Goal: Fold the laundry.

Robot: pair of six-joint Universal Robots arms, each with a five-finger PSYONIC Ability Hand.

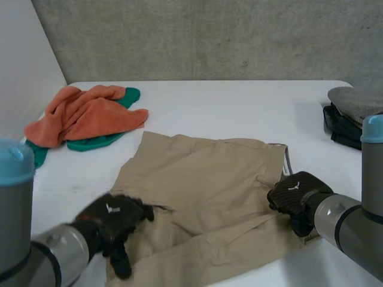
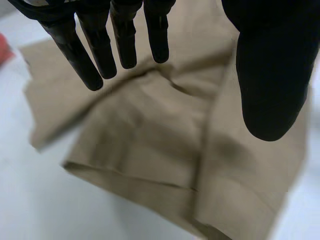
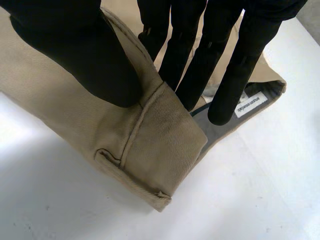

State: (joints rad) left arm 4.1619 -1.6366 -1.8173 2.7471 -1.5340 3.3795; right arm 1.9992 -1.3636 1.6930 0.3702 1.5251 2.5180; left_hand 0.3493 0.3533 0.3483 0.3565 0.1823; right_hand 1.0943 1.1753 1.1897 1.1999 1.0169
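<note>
Orange towel (image 1: 84, 113) on a green cloth (image 1: 99, 142) is piled upper left on the tabletop (image 1: 239, 107), dark stack (image 1: 347, 119) at the right edge, both clear of the khaki shorts (image 1: 203, 179) spread mid-frame. Up close the waistband (image 3: 150, 135), near a white label (image 3: 250, 104), is pinched between thumb and fingers of the right hand (image 3: 75, 45). The left hand (image 2: 270, 75) is seen over the lower-left leg, fingers (image 2: 125, 45) straight and spread.

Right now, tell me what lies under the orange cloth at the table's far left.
A green cloth lies under the orange cloth, showing at its far edge, near edge and left end. Its middle is covered, so its full shape cannot be seen.
</note>
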